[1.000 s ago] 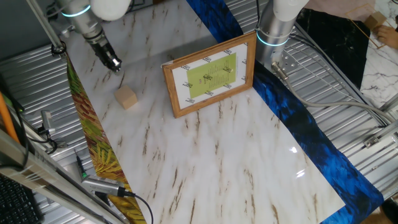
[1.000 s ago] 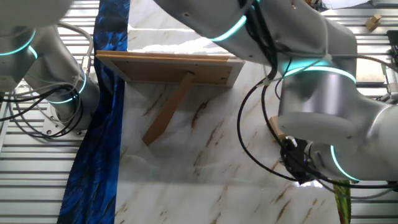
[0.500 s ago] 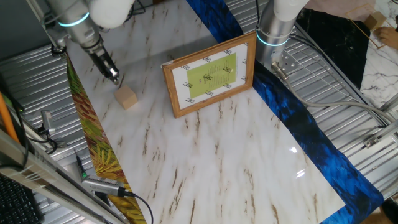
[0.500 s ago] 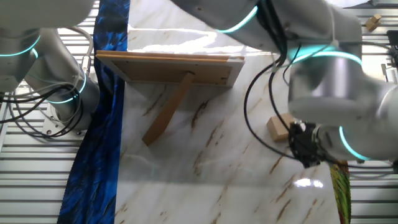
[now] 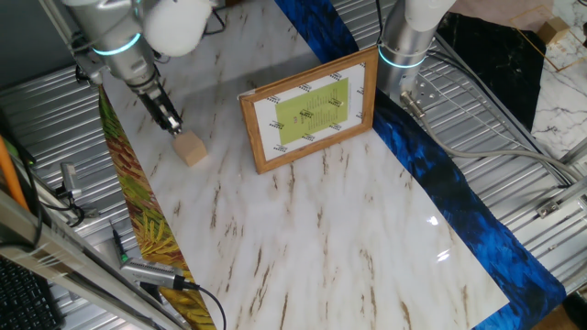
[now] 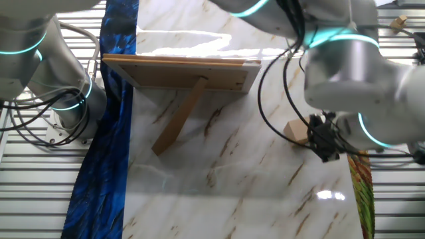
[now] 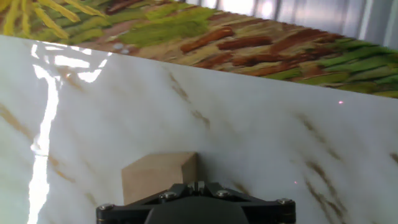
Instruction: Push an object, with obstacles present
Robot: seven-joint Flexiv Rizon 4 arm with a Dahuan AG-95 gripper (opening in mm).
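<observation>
1. I see a white marble-patterned tabletop (image 5: 312, 229) with brown veins.
2. A blue patterned strip (image 5: 459, 197) borders one edge, a yellow-green leaf-print strip (image 5: 138, 220) the opposite.
3. Ribbed metal surfaces (image 5: 514, 119) surround it; glare spots shine on the marble.

A small pale wooden cube (image 5: 191, 150) sits flat, touching the claw (image 5: 173, 126) tip. The brown picture frame (image 5: 310, 110) stands propped upright, well apart beyond the cube.

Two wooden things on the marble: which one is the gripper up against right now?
The small plain wooden cube, right at the gripper tip near the leaf-print edge. The picture frame is far larger, stands propped upright, and sits well apart.
</observation>
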